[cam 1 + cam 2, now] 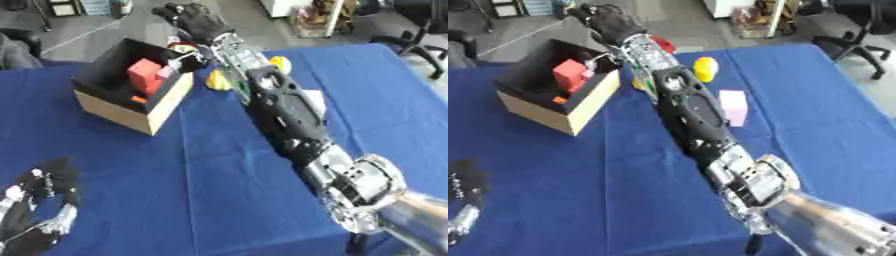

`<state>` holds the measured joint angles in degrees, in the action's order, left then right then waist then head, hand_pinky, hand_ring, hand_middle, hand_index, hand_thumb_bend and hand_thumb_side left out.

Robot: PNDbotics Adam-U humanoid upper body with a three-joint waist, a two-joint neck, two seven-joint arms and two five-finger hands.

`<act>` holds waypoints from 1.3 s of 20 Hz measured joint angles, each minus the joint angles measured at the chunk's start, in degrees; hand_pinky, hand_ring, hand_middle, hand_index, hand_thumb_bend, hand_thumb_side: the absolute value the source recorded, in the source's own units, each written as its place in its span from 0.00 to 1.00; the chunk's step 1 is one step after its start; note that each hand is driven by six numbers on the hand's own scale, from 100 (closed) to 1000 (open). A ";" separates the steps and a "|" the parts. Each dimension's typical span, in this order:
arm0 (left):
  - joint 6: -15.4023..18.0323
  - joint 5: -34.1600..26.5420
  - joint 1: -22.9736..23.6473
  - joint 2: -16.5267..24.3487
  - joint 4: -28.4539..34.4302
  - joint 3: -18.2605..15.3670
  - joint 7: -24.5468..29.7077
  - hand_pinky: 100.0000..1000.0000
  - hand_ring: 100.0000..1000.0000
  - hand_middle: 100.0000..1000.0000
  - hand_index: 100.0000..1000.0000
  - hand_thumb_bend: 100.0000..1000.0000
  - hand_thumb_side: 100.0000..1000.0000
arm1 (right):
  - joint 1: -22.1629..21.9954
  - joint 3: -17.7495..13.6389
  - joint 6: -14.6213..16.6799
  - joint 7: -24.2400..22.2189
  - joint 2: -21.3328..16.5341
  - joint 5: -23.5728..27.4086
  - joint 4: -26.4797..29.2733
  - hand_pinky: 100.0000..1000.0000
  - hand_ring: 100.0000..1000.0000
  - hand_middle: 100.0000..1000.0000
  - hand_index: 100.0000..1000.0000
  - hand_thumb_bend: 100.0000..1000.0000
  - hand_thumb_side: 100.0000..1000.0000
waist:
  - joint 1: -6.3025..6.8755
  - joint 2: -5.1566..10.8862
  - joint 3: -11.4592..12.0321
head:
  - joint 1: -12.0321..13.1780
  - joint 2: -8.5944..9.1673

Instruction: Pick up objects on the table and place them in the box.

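Where the left eye view hides a strip of the table behind the right forearm, the right eye view uncovers a pale pink block [733, 107] lying on the blue table [815, 125] just right of the arm, and a yellow rounded object [704, 67] beyond it near the far edge. That same view also shows something red [662, 44] just behind the wrist. In the left eye view a second yellow object [218, 80] sits just beside the box [131, 112], between the box and the arm, with the first yellow one only peeking out past the forearm.

Reaching far across, the right hand [194, 21] hangs beyond the box's far corner, over the floor past the table edge; its fingers are open, but whether they hold anything cannot be told. Inside the box, a red block [145, 74] leans with a pinkish piece [168, 73] beside it.

At the lower left corner the left hand [39, 210] hovers with fingers up and relaxed, holding nothing.
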<state>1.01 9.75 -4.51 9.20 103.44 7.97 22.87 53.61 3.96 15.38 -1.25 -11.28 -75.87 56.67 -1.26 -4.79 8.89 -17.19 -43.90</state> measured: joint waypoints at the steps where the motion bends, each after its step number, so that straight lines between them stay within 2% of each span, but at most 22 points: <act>1: -0.03 0.09 0.01 0.11 -0.01 -0.13 -0.18 0.70 0.61 0.62 0.85 0.00 0.08 | -1.49 0.53 0.96 -0.38 -1.56 0.97 1.57 0.88 0.81 0.86 0.99 0.21 0.29 | -0.30 0.00 -0.37 | 0.39 0.00; 7: -0.12 0.45 0.05 0.91 -0.02 -0.85 -0.92 0.70 0.61 0.62 0.85 0.00 0.08 | -10.95 3.00 6.86 -5.27 -10.74 6.87 7.60 0.90 0.82 0.88 0.99 0.16 0.41 | -1.05 0.00 -1.83 | 1.95 0.00; 11: -0.13 0.61 0.05 0.95 -0.02 -1.09 -1.19 0.70 0.61 0.62 0.85 0.00 0.08 | -17.28 1.67 10.80 -9.15 -16.81 10.82 7.25 0.91 0.83 0.89 1.00 0.14 0.48 | -1.20 0.00 -1.83 | 1.98 0.00; 15: -0.10 0.65 0.05 0.96 -0.02 -1.09 -1.28 0.70 0.61 0.62 0.85 0.00 0.08 | -23.34 -1.23 13.69 -12.84 -20.28 14.63 5.73 0.92 0.85 0.90 1.00 0.15 0.50 | -1.25 0.00 -1.83 | 1.90 0.00; 18: -0.10 0.65 0.05 0.97 -0.02 -1.09 -1.28 0.70 0.61 0.62 0.85 0.00 0.08 | -26.45 -3.43 13.05 -15.62 -21.16 17.45 5.73 0.92 0.84 0.90 0.99 0.15 0.51 | -1.28 0.00 -1.83 | 1.84 0.00; 21: -0.10 0.65 0.05 0.97 -0.02 -1.09 -1.28 0.70 0.61 0.62 0.85 0.00 0.08 | -26.68 -4.98 10.97 -18.20 -21.48 20.27 5.80 0.92 0.84 0.90 0.99 0.15 0.49 | -1.31 0.00 -1.83 | 1.83 0.00; 26: -0.10 0.65 0.05 0.97 -0.02 -1.09 -1.28 0.71 0.61 0.62 0.85 0.00 0.08 | -26.53 -5.71 6.78 -21.40 -21.81 24.94 6.27 0.92 0.84 0.90 0.99 0.16 0.46 | -1.31 0.00 -1.81 | 1.77 0.00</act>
<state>0.90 10.40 -4.46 10.17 103.41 6.88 21.59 27.07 -1.75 22.16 -22.65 -33.09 -50.93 62.94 -2.57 -4.79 7.08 -15.42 -43.90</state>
